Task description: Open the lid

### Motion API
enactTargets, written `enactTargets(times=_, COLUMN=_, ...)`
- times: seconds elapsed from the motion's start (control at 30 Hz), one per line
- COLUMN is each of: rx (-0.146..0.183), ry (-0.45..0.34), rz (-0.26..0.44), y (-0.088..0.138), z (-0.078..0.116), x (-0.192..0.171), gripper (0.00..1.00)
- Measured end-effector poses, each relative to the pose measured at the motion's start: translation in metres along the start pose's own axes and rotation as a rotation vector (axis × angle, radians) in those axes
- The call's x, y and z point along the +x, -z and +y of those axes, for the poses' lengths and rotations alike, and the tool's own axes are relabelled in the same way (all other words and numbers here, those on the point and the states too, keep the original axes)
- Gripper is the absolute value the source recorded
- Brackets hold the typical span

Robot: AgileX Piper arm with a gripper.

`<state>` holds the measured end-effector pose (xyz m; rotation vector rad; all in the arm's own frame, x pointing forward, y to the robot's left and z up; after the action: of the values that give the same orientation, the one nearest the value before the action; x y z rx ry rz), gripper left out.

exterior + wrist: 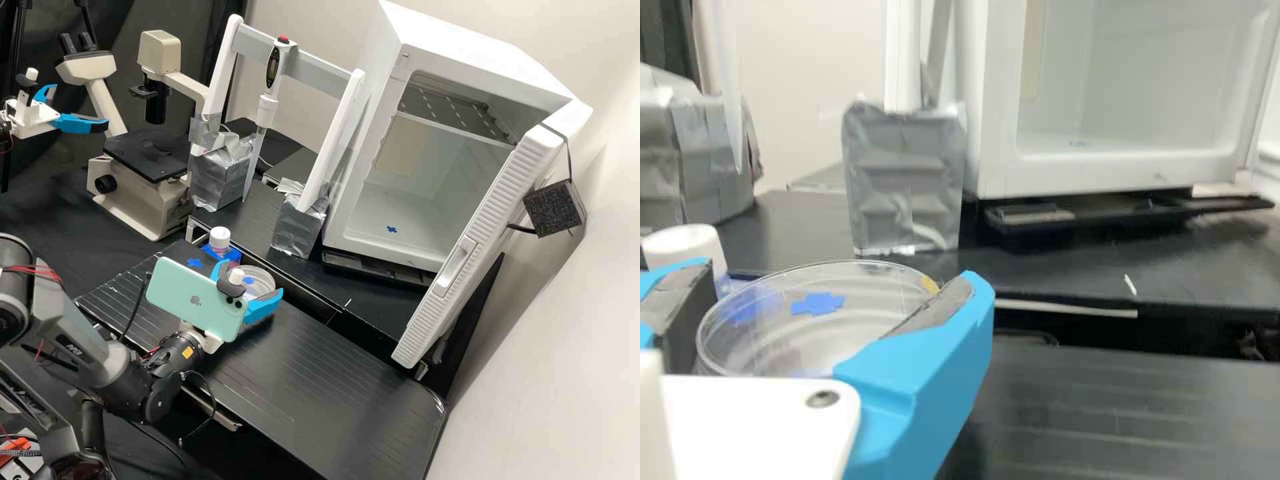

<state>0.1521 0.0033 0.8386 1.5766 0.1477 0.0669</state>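
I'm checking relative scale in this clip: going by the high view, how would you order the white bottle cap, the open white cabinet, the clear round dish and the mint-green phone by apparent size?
1. Open white cabinet
2. Mint-green phone
3. Clear round dish, partly hidden
4. White bottle cap

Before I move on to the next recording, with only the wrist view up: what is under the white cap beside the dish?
Observer: A clear, pinkish bottle with blue around its base, next to the round dish.
Operator: Good. Anything mounted on the end effector that I should note?
Observer: Yes, a pale green phone sits on the end effector.
Operator: And the door of the white cabinet?
Observer: In the high view the door is swung wide open, out over the bench on the wall side.
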Motion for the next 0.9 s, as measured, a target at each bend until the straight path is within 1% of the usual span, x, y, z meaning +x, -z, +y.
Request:
enactTargets(times=0.07, rx=-0.002, ry=-0.017, rz=0.009, y=0.003, z=0.002, x=-0.002, gripper=0.0)
enactTargets(times=0.13, rx=0.005, ry=-0.029, rz=0.016, y=0.005, z=0.004, x=-0.003, gripper=0.0)
enactTargets(times=0.23, rx=0.002, ry=-0.055, rz=0.019, y=0.007, z=0.007, x=-0.005, gripper=0.0)
enactTargets(times=0.37, rx=0.009, ry=-0.107, rz=0.0, y=0.006, z=0.012, x=-0.007, gripper=0.0)
enactTargets(times=0.43, rx=0.025, ry=-0.14, rz=-0.024, y=0.003, z=0.016, x=-0.009, gripper=0.0)
enactTargets(times=0.53, rx=0.059, ry=-0.178, rz=-0.07, y=-0.005, z=0.021, x=-0.012, gripper=0.0)
enactTargets(times=0.6, rx=0.081, ry=-0.202, rz=-0.106, y=-0.013, z=0.028, x=-0.011, gripper=0.0)
enactTargets(times=0.7, rx=0.096, ry=-0.234, rz=-0.144, y=-0.022, z=0.038, x=-0.01, gripper=0.0)
enactTargets(times=0.8, rx=0.123, ry=-0.254, rz=-0.178, y=-0.033, z=0.044, x=-0.008, gripper=0.0)
enactTargets(times=0.9, rx=0.162, ry=-0.262, rz=-0.215, y=-0.045, z=0.048, x=-0.005, gripper=0.0)
